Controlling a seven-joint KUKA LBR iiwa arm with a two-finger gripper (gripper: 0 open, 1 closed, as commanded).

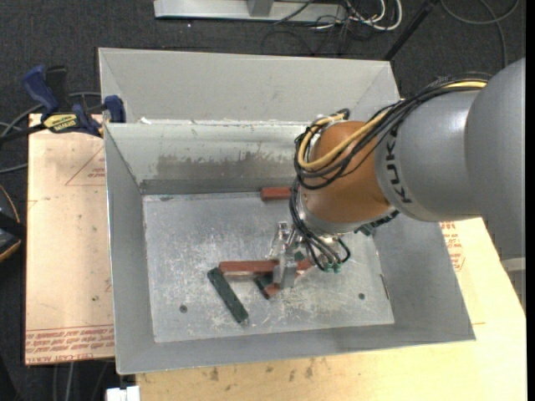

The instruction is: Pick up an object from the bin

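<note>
Reddish-brown flat bar [242, 267], mid-floor of grey metal bin [125, 224]: tool [287, 272] sat low at its right end, likely for gripping; opening indiscernible.

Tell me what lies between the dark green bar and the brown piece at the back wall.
In the camera view, the long reddish-brown bar lies there, then bare bin floor.

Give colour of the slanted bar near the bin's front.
The slanted bar is dark greyish green; camera view shows it best.
</note>
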